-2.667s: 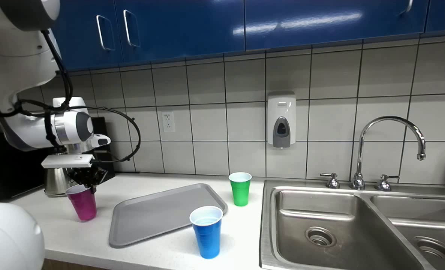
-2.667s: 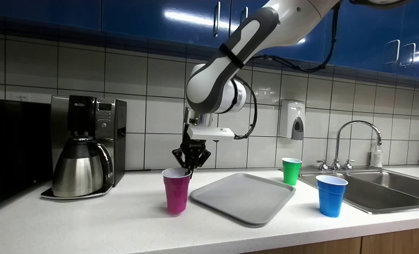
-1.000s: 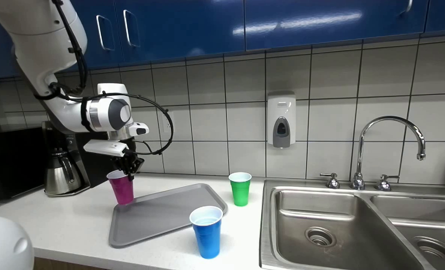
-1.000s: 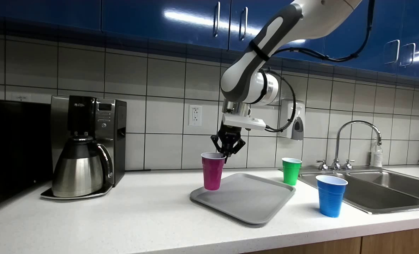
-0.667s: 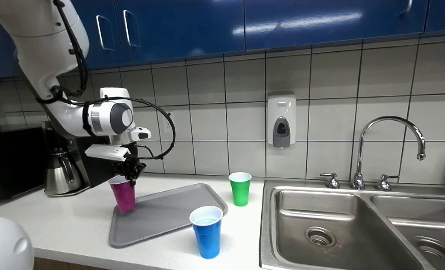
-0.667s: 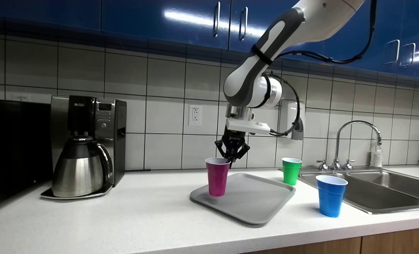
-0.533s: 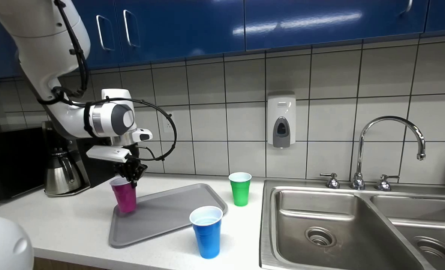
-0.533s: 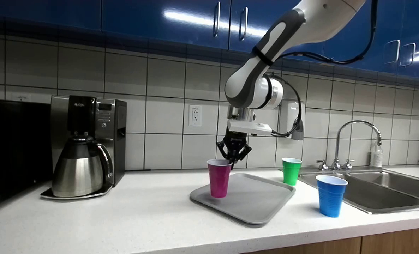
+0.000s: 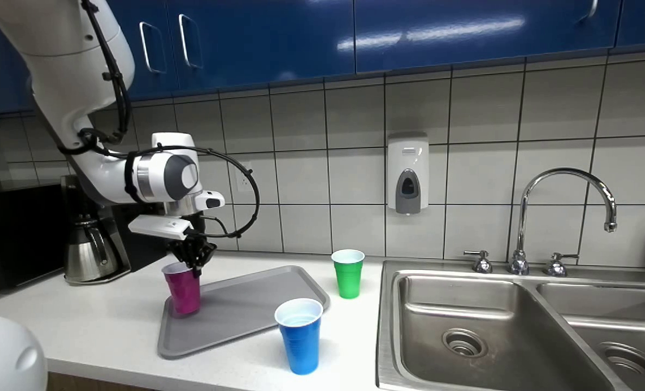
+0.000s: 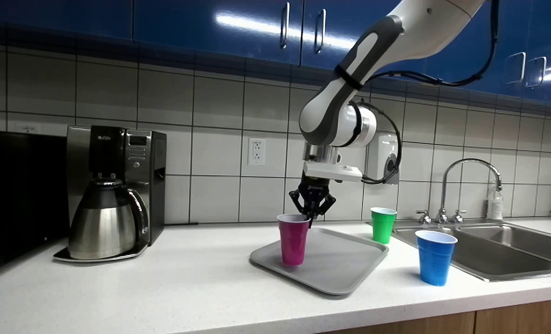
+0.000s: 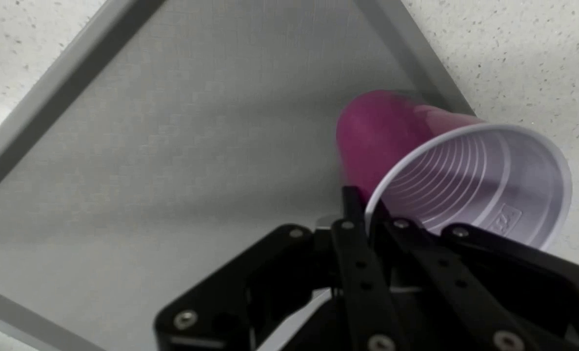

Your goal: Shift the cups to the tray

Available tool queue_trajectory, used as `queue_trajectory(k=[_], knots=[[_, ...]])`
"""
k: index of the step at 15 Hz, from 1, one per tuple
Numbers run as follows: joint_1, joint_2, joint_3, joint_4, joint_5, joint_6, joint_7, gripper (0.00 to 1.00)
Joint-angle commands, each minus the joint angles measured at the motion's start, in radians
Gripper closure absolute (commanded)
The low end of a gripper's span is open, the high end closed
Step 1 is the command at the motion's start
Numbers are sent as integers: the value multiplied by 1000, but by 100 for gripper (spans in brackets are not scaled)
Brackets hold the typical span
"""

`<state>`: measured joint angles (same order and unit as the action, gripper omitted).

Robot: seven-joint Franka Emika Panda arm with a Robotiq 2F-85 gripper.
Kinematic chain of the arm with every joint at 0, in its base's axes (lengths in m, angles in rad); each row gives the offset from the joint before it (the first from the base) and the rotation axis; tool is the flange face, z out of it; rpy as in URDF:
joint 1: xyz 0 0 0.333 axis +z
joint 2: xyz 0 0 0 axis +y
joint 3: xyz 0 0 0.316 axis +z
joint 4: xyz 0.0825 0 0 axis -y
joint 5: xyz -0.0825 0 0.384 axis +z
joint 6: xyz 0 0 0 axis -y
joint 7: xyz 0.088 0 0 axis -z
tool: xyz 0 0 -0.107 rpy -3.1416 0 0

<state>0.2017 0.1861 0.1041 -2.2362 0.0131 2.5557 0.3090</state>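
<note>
At the counter (image 10: pixel 182 287), your gripper (image 11: pixel 367 204) pinches the magenta cup (image 10: pixel 293 243) over the left of the tray (image 10: pixel 345 260); releasing before it sits flat could topple it.

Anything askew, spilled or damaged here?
The tray sits askew: its sides run at an angle to the front edge of the counter in both exterior views. No spill or damage shows.
</note>
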Motion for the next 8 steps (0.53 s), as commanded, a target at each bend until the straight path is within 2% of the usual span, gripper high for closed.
queue_trajectory(k=[1,6,7,8], knots=[[-14,-25,8,-29,24,-4,-17,99],[-13,-23,10,-42,29,7,-16,99],[-17,-27,16,-48,49,17,-30,70],[-19,-31,21,-52,68,23,-39,68]])
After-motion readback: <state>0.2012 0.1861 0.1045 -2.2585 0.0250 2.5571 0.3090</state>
